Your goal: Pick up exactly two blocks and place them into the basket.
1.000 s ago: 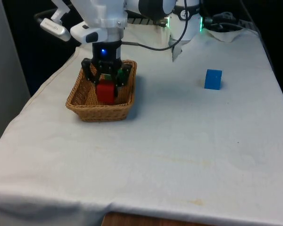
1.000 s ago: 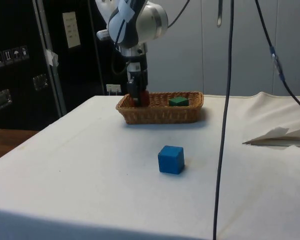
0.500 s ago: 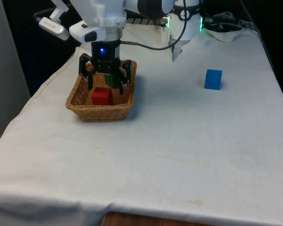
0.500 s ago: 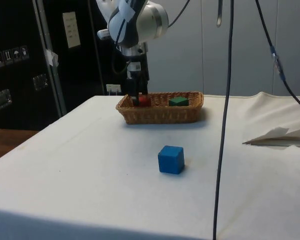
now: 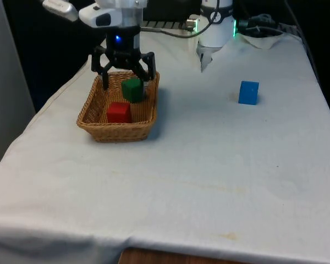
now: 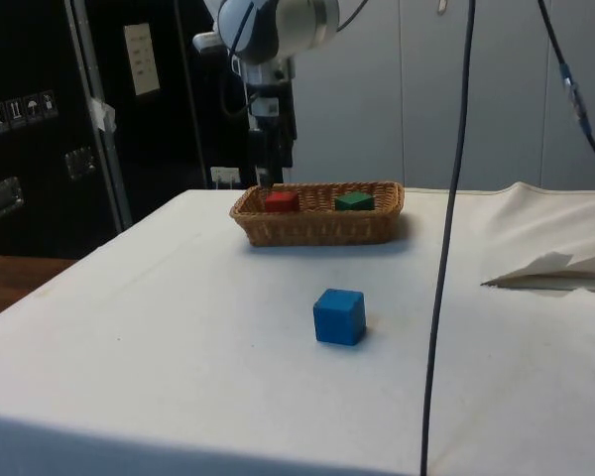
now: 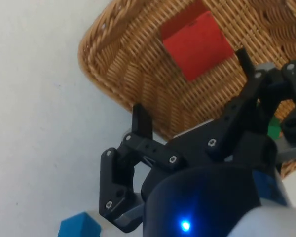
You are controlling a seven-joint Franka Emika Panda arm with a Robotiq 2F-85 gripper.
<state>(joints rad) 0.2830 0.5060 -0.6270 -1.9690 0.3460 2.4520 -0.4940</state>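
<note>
The gripper (image 5: 127,74) hangs above the wicker basket (image 5: 93,122), fingers spread and holding nothing. 2 blocks lie inside: a red block (image 5: 119,113) and a green block (image 5: 132,89). A blue block (image 5: 248,92) sits well apart toward the front view's right.

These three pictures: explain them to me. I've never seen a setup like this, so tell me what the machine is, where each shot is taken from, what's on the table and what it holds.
The machine is a white robot arm ending in a black two-finger gripper. All three pictures show one moment. One camera looks across the table, one looks from the table's side, and one sits on the arm's wrist, looking down past the fingers.

On the white cloth stands a wicker basket. Inside it lie a red block and a green block. A blue block sits apart on the cloth, outside the basket.

The gripper hangs above the basket with its fingers spread open and holds nothing.
</note>
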